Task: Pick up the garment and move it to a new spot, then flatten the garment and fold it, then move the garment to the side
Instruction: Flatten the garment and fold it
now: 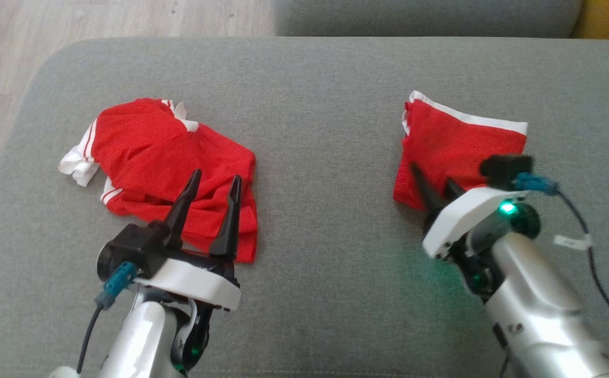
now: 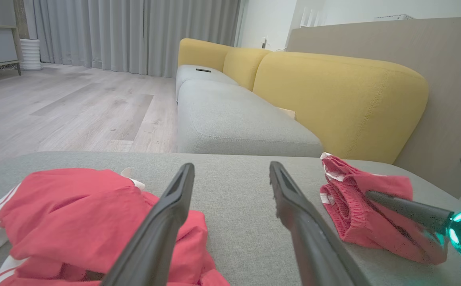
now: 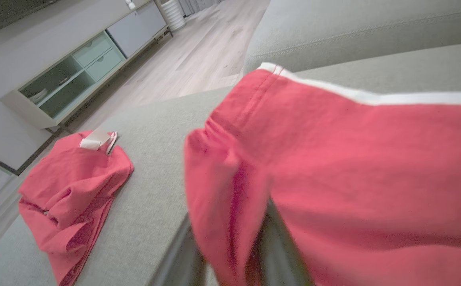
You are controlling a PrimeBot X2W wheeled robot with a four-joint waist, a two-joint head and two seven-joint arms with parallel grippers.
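Two red garments with white trim lie on a grey cushion (image 1: 325, 157). The folded garment (image 1: 457, 147) (image 3: 353, 159) rests at the right. My right gripper (image 1: 431, 176) is at its near left corner, fingers slightly parted, and a fold of cloth drapes over and between the fingers (image 3: 284, 254). The crumpled garment (image 1: 168, 157) (image 2: 75, 206) (image 3: 71, 186) lies at the left. My left gripper (image 1: 217, 176) (image 2: 231, 167) hovers over its near right part, open and holding nothing. The left wrist view also catches the folded garment (image 2: 365, 214) with a right finger (image 2: 405, 210) on it.
A second grey seat (image 2: 234, 119) with yellow backrests (image 2: 334, 99) lies beyond the cushion. Wooden floor (image 1: 100, 21) runs past the far left edge. A low cabinet (image 3: 79, 67) stands across the room. Bare cushion separates the two garments.
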